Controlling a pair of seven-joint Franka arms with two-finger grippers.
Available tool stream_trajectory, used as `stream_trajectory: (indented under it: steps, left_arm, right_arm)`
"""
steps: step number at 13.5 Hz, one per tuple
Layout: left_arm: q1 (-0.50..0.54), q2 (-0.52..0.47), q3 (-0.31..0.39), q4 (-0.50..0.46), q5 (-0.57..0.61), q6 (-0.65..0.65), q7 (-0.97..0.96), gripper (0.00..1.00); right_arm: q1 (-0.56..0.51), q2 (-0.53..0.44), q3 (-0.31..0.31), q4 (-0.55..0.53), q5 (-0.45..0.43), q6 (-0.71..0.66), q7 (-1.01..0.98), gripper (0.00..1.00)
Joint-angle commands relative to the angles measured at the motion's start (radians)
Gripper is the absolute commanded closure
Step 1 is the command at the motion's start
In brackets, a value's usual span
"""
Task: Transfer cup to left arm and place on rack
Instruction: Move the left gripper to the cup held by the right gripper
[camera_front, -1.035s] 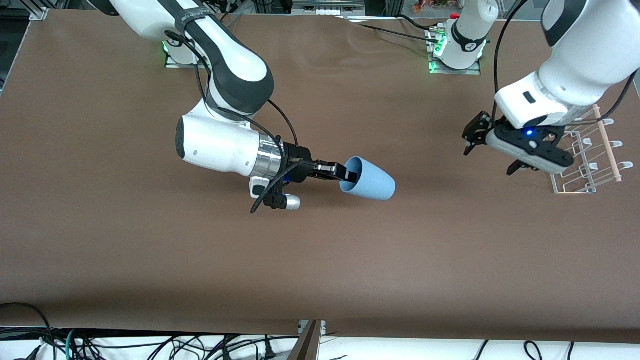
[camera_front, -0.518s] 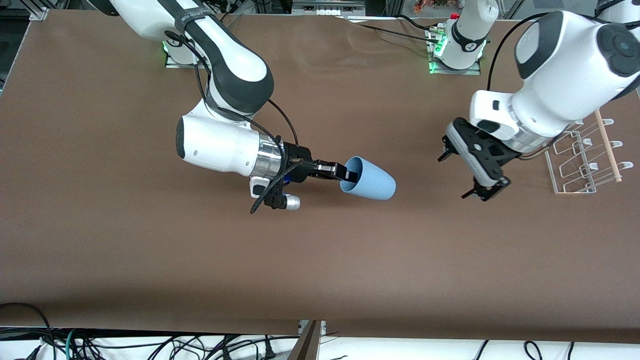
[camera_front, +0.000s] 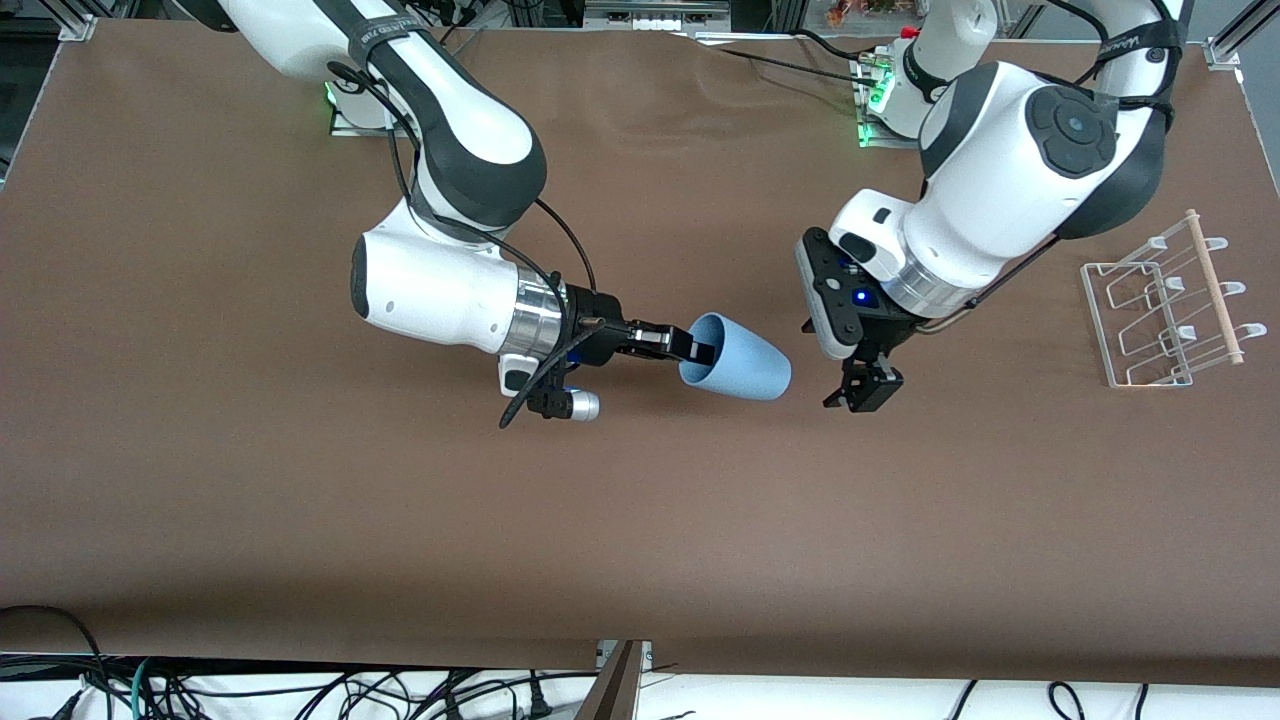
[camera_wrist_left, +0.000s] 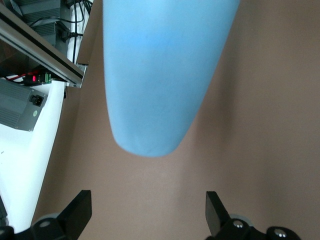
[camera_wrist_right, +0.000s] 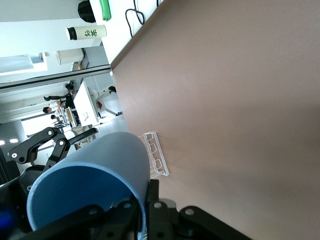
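Front view shows the right gripper (camera_front: 692, 347) pinching the rim of the small light-blue plastic tumbler (camera_front: 738, 360), holding it sideways above mid-table so its closed base faces the wide-open, empty left gripper (camera_front: 862, 387), apparently for a handover.

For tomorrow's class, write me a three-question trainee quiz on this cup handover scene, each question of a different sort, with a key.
1. True or false: the right gripper is shut on the rim of the cup.
2. The left gripper is: A) open, near the cup's base; B) shut on the cup; C) over the rack.
3. Fill in: the cup is held on its ____.

Key: 1 true; 2 A; 3 side.
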Motion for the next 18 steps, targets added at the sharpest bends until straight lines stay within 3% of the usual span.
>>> stream_trajectory:
  steps: [1, 6, 13, 14, 16, 17, 18]
  left_arm:
    - [-0.019, 0.026, 0.017, 0.025, 0.023, 0.087, 0.028, 0.0]
    - [-0.069, 0.093, 0.015, 0.083, 0.015, 0.154, 0.013, 0.0]
    - [-0.095, 0.118, 0.015, 0.092, 0.013, 0.194, -0.01, 0.01]
    - [-0.1, 0.121, 0.015, 0.092, 0.015, 0.195, -0.012, 0.1]
    - [-0.1, 0.121, 0.015, 0.092, 0.015, 0.195, -0.012, 0.57]
    - [-0.1, 0.121, 0.017, 0.092, 0.012, 0.195, -0.013, 0.73]
    - [-0.1, 0.12, 0.017, 0.091, 0.012, 0.195, -0.034, 0.82]
  right_arm:
    - [-0.002, 0.018, 0.008, 0.035, 0.019, -0.017, 0.003, 1.0]
    - [-0.005, 0.016, 0.008, 0.035, 0.019, -0.037, 0.003, 1.0]
    - [-0.005, 0.016, 0.008, 0.035, 0.019, -0.037, 0.003, 1.0]
    - [-0.005, 0.016, 0.008, 0.035, 0.019, -0.037, 0.003, 1.0]
    - [-0.006, 0.016, 0.008, 0.035, 0.019, -0.038, 0.003, 1.0]
    - [-0.008, 0.016, 0.008, 0.035, 0.019, -0.04, 0.003, 1.0]
    - [-0.008, 0.016, 0.008, 0.035, 0.019, -0.047, 0.003, 1.0]
